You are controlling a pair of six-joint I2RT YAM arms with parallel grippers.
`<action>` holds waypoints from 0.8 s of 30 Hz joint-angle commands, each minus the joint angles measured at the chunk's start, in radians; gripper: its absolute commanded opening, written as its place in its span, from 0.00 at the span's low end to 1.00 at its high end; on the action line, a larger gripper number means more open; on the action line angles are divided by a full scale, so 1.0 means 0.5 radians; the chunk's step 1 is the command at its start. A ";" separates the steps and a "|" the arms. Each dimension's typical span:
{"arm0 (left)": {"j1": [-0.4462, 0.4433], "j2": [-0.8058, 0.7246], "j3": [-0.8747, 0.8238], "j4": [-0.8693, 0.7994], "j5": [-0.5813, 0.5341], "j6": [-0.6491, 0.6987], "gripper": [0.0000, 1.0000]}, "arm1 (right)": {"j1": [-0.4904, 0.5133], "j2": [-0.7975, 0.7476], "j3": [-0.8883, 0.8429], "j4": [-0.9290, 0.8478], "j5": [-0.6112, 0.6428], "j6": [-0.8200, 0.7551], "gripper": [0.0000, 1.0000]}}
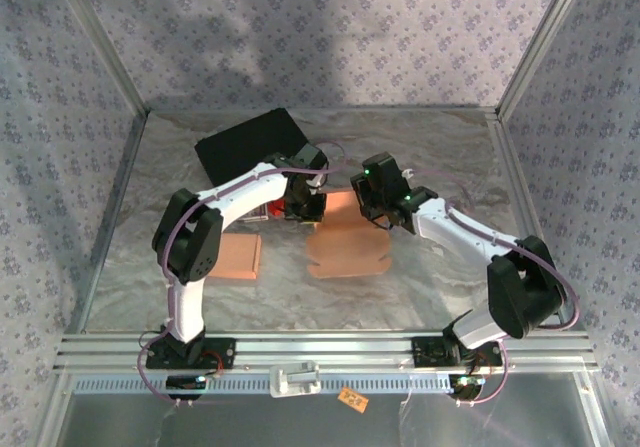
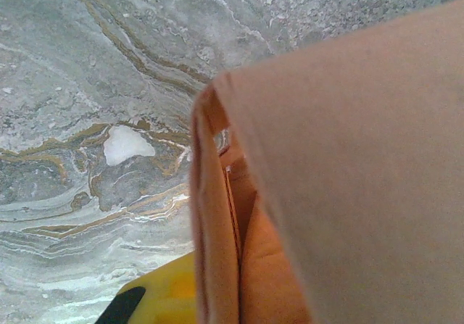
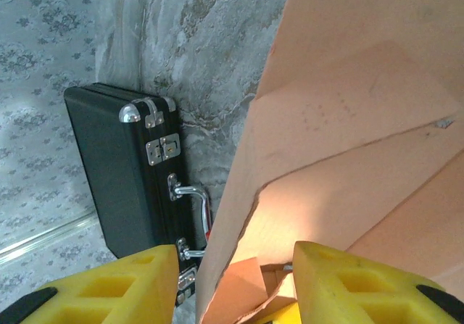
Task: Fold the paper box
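Near side of the black case (image 1: 250, 139), the left gripper (image 1: 300, 209) is pinched shut on a raised flap of the paper box (image 1: 350, 252), the right gripper (image 3: 235, 259) straddles its edge, fingers apart, and most of the sheet lies flat, so folding's barely begun, I'd say.

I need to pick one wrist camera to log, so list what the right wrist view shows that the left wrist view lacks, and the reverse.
Right wrist, not left: a black hard case with metal latches and handle, near the patterned wall. Left wrist, not right: a white patch on the grey marbled tabletop. Both: that tabletop and the salmon paper box blank, partly folded and lifted.
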 commanded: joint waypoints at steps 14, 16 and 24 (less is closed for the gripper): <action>-0.030 0.002 -0.048 0.133 0.050 0.020 0.00 | -0.099 0.286 0.081 -0.075 -0.080 0.091 0.02; -0.031 -0.006 -0.073 0.186 0.051 0.031 0.06 | -0.106 0.301 0.106 -0.183 -0.103 0.110 0.00; -0.032 -0.076 -0.189 0.402 -0.001 0.109 0.26 | -0.135 0.361 0.196 -0.439 -0.150 0.118 0.00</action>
